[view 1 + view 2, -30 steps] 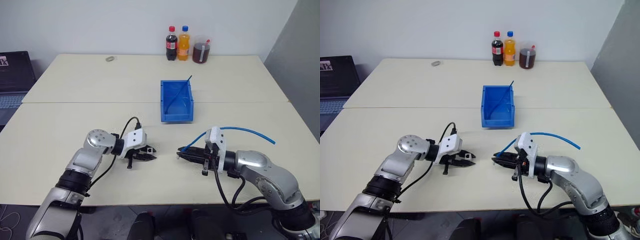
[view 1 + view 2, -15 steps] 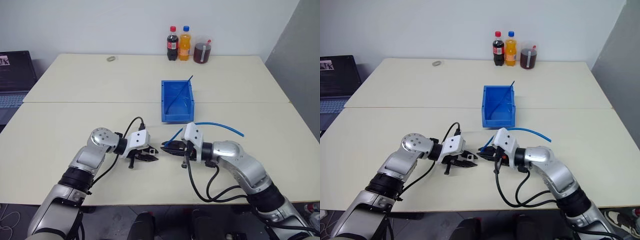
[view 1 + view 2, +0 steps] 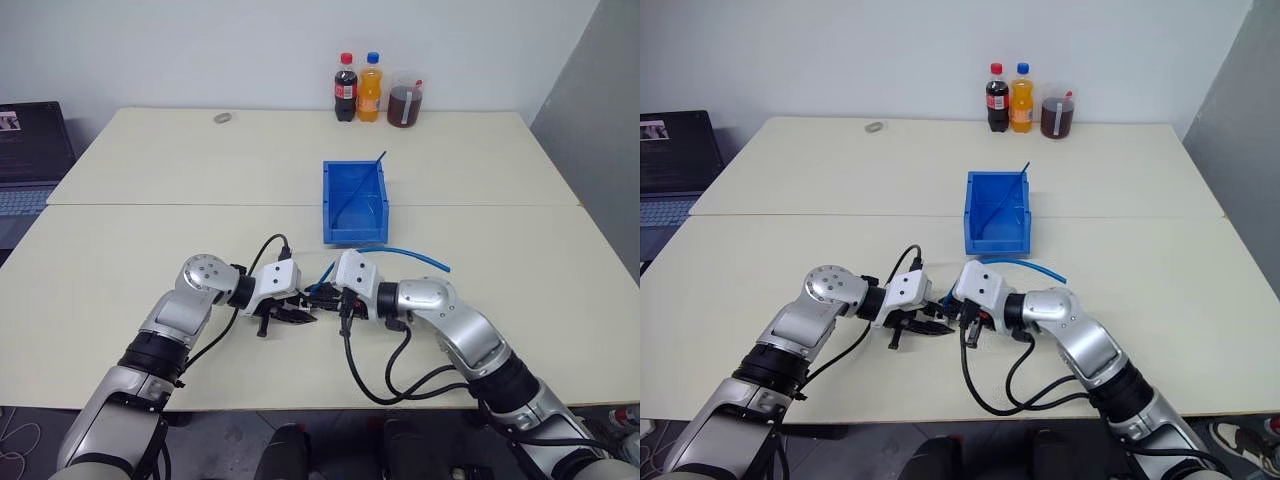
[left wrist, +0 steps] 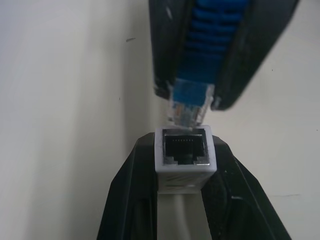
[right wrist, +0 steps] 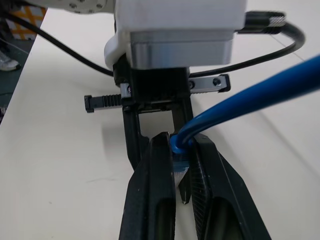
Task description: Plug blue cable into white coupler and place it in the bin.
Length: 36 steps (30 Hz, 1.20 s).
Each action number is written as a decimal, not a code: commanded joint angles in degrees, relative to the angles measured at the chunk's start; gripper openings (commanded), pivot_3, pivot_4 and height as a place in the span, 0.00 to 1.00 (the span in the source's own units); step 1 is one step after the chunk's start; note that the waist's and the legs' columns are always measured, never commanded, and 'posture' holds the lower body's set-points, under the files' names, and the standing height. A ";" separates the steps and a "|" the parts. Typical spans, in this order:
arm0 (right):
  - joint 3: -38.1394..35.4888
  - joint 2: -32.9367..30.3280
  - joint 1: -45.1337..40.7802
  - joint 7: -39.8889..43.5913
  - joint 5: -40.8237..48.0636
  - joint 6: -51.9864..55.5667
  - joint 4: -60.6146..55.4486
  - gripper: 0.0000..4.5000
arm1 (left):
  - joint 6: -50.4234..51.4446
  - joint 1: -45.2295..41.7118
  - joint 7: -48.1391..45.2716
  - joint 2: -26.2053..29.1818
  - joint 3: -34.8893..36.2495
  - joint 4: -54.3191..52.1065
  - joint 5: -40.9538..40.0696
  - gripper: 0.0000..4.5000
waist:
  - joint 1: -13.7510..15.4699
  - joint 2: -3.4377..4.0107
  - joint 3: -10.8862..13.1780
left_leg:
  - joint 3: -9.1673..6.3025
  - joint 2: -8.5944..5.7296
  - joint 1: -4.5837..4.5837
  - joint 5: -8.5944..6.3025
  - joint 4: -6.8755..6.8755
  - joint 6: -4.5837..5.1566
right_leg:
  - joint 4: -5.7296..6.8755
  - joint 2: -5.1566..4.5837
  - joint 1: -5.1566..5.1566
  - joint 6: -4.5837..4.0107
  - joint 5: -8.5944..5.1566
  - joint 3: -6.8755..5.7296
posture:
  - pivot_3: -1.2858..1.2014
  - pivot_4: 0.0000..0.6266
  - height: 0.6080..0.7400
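In the left wrist view the white coupler (image 4: 185, 155) sits between my left gripper's fingers (image 4: 127, 200), its dark opening facing the wrist camera. My left gripper (image 3: 299, 316) is shut on it low over the near table. My right gripper (image 3: 320, 298) faces it, shut on the blue cable (image 3: 410, 253) just behind the plug (image 4: 190, 102). The plug tip hovers right at the coupler's opening, slightly off to one side and not inside. The cable arcs back to the right over my right arm. The bin (image 3: 326, 205) stands beyond both grippers at mid-table.
A dark-blue rod (image 3: 362, 183) leans inside the bin. Two bottles (image 3: 356, 88) and a jug of dark liquid (image 3: 403, 100) stand at the far edge. A small ring (image 3: 221, 118) lies at the back left. A laptop (image 3: 25, 150) sits off the left side.
My right gripper has carried the cable's plug leftward across the table until it meets the left gripper, rolling as it went. The left gripper and coupler have stayed put.
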 commanded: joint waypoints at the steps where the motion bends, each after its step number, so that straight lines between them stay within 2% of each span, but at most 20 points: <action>1: 0.77 1.03 -0.73 0.34 -1.09 -1.13 -0.76 0.03 | 0.54 0.80 -1.00 -0.21 -1.93 1.13 0.84 0.18 | 0.00 0.00 -0.01 | 0.00 0.00 0.00 0.00 0.00 0.00 | 0.00 0.00 0.00 0.00 0.00 0.00 | 0.52 0.24 1.00; 24: 1.32 2.14 -1.49 1.88 -5.55 -4.39 5.91 0.03 | 1.08 1.41 -1.53 0.25 -2.18 -0.17 0.72 0.18 | -0.07 0.01 -0.13 | 0.00 0.00 0.09 0.00 0.00 0.00 | 0.08 0.01 0.03 0.00 0.00 0.01 | 0.52 0.24 1.00; 36: 3.11 1.06 -3.50 7.35 -6.60 -7.31 9.59 0.03 | 0.78 1.40 -1.47 0.46 -2.15 -0.30 0.77 0.18 | -0.12 0.02 -0.19 | 0.02 0.00 0.16 0.00 0.01 0.00 | 0.20 0.02 0.04 -0.01 -0.01 0.03 | 0.52 0.24 1.00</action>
